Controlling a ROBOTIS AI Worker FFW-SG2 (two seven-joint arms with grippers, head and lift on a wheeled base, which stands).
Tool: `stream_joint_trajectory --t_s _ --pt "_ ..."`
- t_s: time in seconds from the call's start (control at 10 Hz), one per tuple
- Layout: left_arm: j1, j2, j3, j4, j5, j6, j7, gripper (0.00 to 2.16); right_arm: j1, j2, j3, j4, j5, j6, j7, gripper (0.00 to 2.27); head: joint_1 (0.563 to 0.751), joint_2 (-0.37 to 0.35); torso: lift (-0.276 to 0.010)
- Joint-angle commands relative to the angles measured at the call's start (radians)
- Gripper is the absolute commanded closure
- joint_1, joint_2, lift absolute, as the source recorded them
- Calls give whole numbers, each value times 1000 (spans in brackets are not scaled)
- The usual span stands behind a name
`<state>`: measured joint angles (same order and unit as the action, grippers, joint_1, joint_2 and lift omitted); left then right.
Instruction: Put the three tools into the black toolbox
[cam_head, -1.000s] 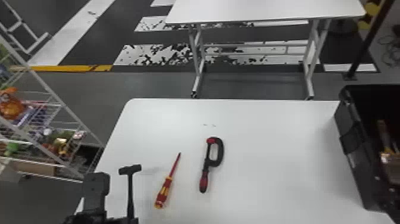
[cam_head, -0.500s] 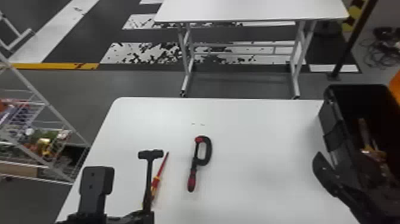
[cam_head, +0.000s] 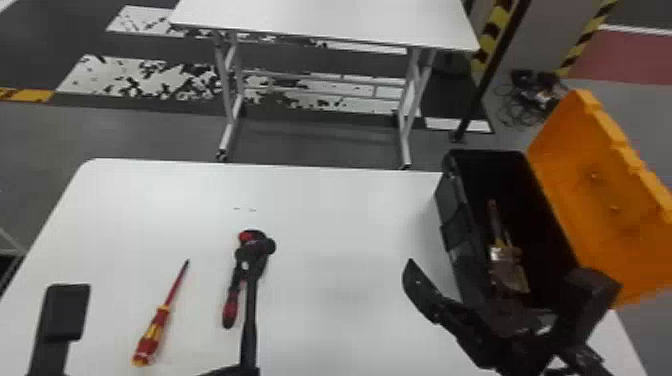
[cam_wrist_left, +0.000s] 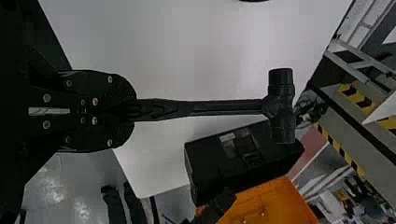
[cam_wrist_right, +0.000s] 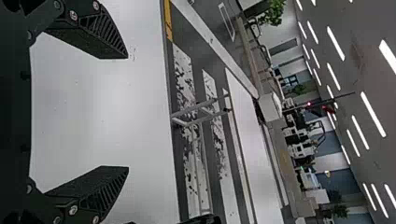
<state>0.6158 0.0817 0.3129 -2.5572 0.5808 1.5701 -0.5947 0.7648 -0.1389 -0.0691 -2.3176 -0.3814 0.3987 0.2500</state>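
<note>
Left gripper (cam_head: 235, 371): closed on the handle end of the hammer (cam_head: 251, 310). Right gripper (cam_head: 502, 276): fingers spread wide, overlapping the near part of the toolbox in the head view. White table (cam_head: 345, 225): beneath the work. Black toolbox (cam_head: 456, 225): at the table's right side, orange lid (cam_head: 590, 185) open, brush-like item (cam_head: 505, 265) inside. Hammer: head overlapping the clamp (cam_head: 230, 310) in the head view. Clamp: flat on the table. Screwdriver (cam_head: 152, 335): on the table, left of the clamp.

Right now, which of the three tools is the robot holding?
The hammer, gripped in the left end effector; the screwdriver and clamp lie on the table.
</note>
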Motion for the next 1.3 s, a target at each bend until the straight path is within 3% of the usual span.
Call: stream_joint_trajectory --t_s 0.0,0.1,0.3,0.4,0.7,0.9,1.2 --pt "-14 -5 26 78 -4 -21 -100 2138 -19 -2 -3 -14 1 64 5 161 695 -132 -51" --pt "-14 -3 26 101 -24 -61 -163 2138 -39 -8 -6 -14 1 119 6 161 695 -133 -51" --pt "-21 -3 -1 129 -61 -110 -189 2138 -71 -24 -5 -45 -7 303 32 157 695 -113 -51" --pt "-30 -2 -29 152 -104 -138 -209 2138 -90 -31 -5 -80 -28 426 34 157 695 -100 -51" --pt "-41 6 -126 186 -210 -181 -232 2138 -211 -44 -14 -195 -125 941 34 161 695 -59 -51" --pt "-41 12 -186 206 -246 -206 -235 2138 -308 -41 -1 -195 -152 1058 41 161 695 -47 -51" --pt "-41 20 -242 209 -260 -239 -243 2138 -386 -34 32 -144 -142 1052 41 161 695 -64 -51"
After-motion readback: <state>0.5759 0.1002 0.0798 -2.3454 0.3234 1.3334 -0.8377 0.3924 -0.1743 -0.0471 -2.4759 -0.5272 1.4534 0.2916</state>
